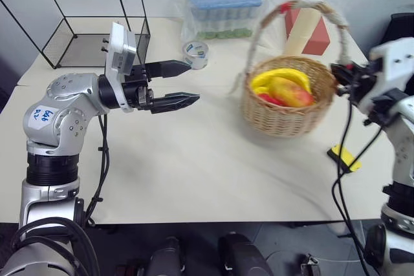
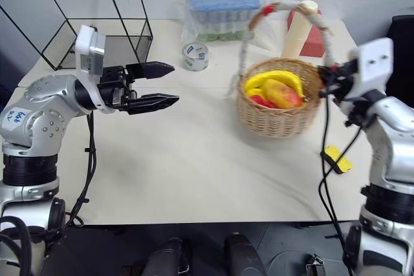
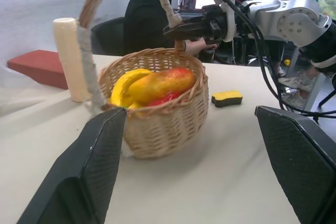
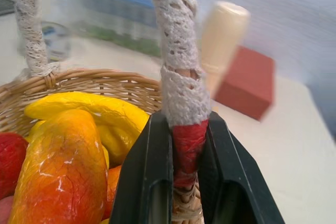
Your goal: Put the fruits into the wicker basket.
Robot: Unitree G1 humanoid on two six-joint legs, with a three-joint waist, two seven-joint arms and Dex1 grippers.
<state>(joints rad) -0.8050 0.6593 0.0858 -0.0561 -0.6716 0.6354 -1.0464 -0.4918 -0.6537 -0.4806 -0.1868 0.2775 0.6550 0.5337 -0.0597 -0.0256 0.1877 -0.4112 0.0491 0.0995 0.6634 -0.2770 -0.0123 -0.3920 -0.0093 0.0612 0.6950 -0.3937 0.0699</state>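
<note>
The wicker basket [image 1: 284,119] right of centre is being moved, its arched handle [image 4: 178,51] wrapped in white cloth with a red tie. Inside lie the fruits: a yellow banana [image 1: 283,75], an orange-red mango [image 1: 292,92] and a red one [image 1: 268,99]. My right gripper [image 4: 186,121] is shut on the handle's lower end at the basket's right rim [image 1: 323,72]. Well to the left of the basket, my left gripper [image 1: 193,82] hangs open and empty above the table and points toward it.
A black wire cage [image 1: 97,43] stands at the back left, a tape roll [image 1: 195,53] and a blue-lidded plastic box [image 1: 223,8] behind the centre. A red block [image 1: 317,33] and a cream cylinder [image 2: 299,30] stand behind the basket. A flat yellow block [image 1: 344,157] lies near the right edge. People [image 3: 152,19] sit beyond the table.
</note>
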